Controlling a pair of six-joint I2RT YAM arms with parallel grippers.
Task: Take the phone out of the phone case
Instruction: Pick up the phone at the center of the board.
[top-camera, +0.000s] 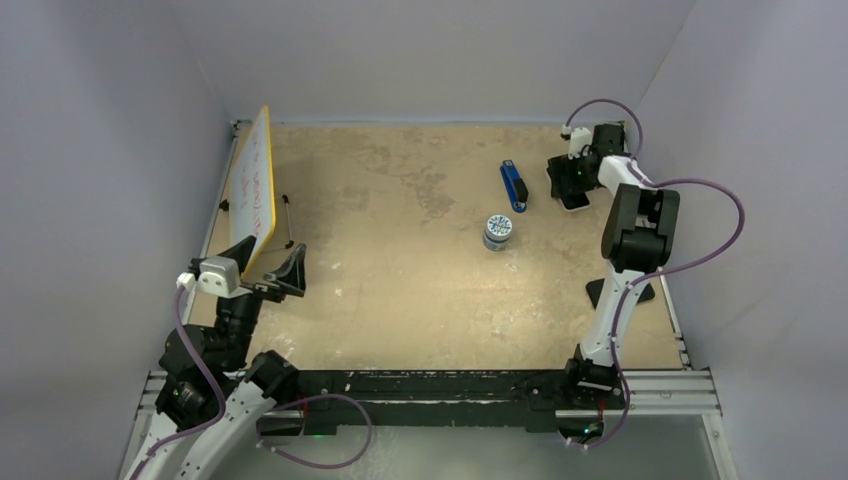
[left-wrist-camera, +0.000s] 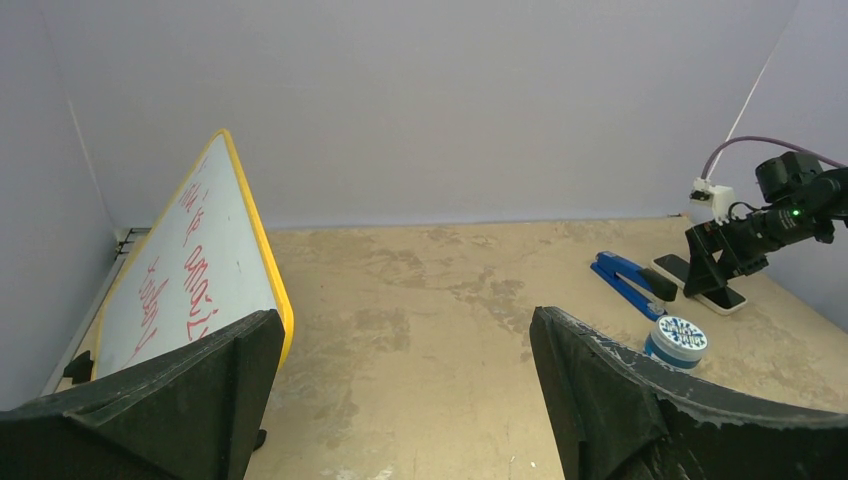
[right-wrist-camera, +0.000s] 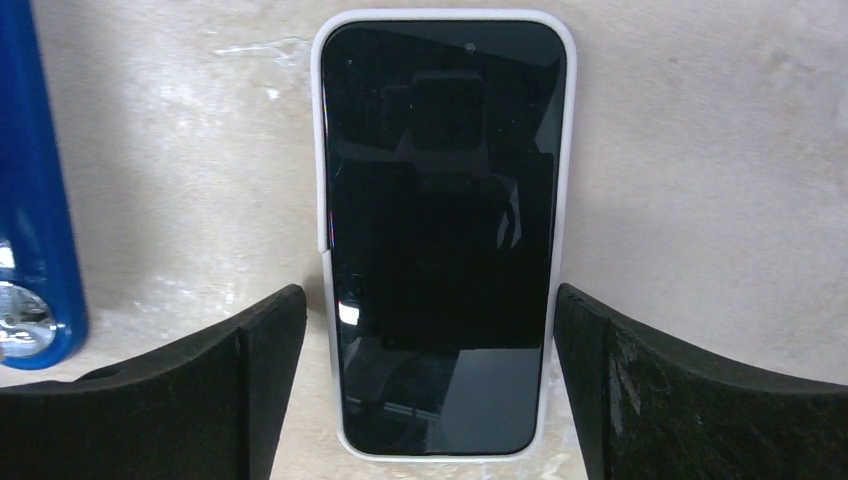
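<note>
A black-screened phone (right-wrist-camera: 440, 200) lies flat, screen up, in a white case (right-wrist-camera: 322, 150) at the far right of the table (top-camera: 400, 250). It also shows in the top view (top-camera: 576, 201) and the left wrist view (left-wrist-camera: 722, 297). My right gripper (right-wrist-camera: 428, 305) is open and low over the phone's near end. One finger is on each side of the case, a little apart from it. My left gripper (top-camera: 270, 262) is open and empty at the near left, far from the phone; it also shows in its own wrist view (left-wrist-camera: 405, 330).
A blue stapler (top-camera: 513, 186) lies just left of the phone and shows at the left edge of the right wrist view (right-wrist-camera: 35, 200). A round blue-and-white tin (top-camera: 498, 232) stands nearer. A yellow-rimmed whiteboard (top-camera: 255, 185) leans at the left wall beside my left gripper.
</note>
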